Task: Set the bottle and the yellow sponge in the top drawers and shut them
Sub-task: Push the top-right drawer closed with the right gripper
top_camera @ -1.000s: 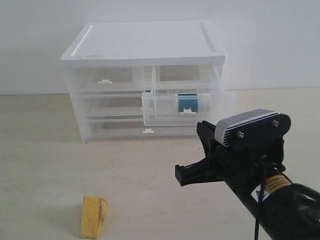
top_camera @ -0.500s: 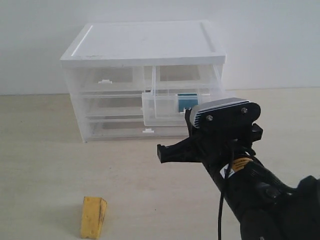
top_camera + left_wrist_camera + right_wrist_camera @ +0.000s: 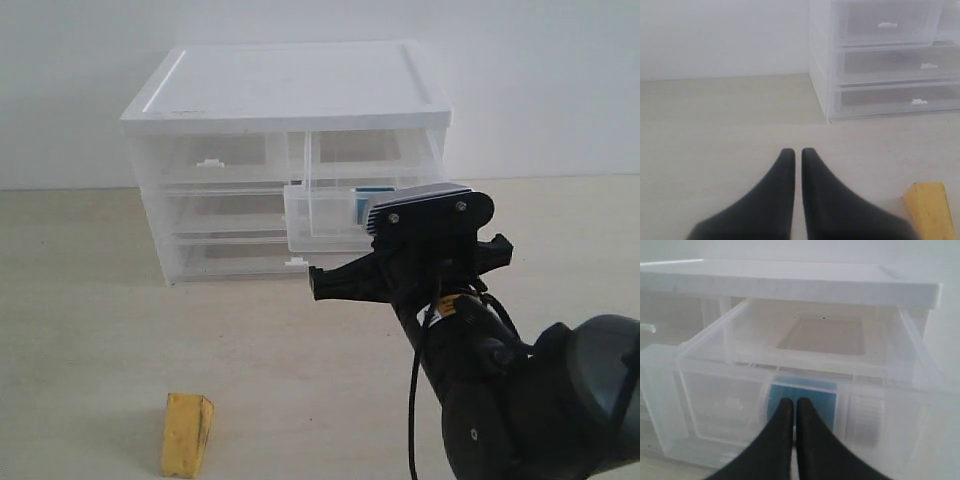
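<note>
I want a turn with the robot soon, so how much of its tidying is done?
Done: the bottle sits inside the pulled-out top right drawer.
In hand: the right hand, closed, points at that drawer's front, probably to push it shut.
Left: the yellow sponge lies on the table near the closed left hand. The top left drawer is shut, so it needs opening, filling and closing.

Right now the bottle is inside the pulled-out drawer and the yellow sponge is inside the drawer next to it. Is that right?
Not quite. The bottle is inside the pulled-out drawer, but the yellow sponge is not in the drawer next to it: it lies on the table in front of the cabinet. The exterior view shows it.
</note>
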`<state>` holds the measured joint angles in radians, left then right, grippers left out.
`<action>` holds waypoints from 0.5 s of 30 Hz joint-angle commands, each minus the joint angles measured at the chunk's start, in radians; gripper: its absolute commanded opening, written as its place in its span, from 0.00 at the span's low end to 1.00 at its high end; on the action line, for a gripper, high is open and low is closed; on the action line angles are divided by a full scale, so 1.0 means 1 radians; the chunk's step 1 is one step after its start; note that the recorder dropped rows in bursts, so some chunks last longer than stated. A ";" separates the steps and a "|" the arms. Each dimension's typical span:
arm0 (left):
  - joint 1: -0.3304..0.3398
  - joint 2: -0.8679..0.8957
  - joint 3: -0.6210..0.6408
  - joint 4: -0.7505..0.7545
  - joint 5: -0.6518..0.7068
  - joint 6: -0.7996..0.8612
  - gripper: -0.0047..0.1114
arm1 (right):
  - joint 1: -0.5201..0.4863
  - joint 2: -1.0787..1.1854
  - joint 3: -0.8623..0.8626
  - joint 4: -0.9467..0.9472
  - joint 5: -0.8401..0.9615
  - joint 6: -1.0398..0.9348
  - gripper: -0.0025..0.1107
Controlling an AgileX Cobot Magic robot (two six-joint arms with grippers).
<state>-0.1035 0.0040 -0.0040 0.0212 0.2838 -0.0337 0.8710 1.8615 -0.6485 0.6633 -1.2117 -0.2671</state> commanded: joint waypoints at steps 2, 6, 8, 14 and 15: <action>0.003 -0.004 0.004 -0.009 -0.004 0.004 0.08 | -0.041 0.006 -0.017 0.002 -0.009 0.004 0.02; 0.003 -0.004 0.004 -0.009 -0.004 0.004 0.08 | -0.053 0.006 -0.046 -0.022 -0.009 0.004 0.02; 0.003 -0.004 0.004 -0.009 -0.004 0.004 0.08 | -0.059 0.006 -0.072 -0.025 -0.009 0.004 0.02; 0.003 -0.004 0.004 -0.009 -0.004 0.004 0.08 | -0.064 0.015 -0.120 -0.046 -0.005 -0.012 0.02; 0.003 -0.004 0.004 -0.009 -0.004 0.004 0.08 | -0.064 0.015 -0.130 -0.046 -0.003 -0.019 0.02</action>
<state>-0.1035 0.0040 -0.0040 0.0212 0.2838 -0.0337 0.8150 1.8740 -0.7523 0.6347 -1.1965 -0.2631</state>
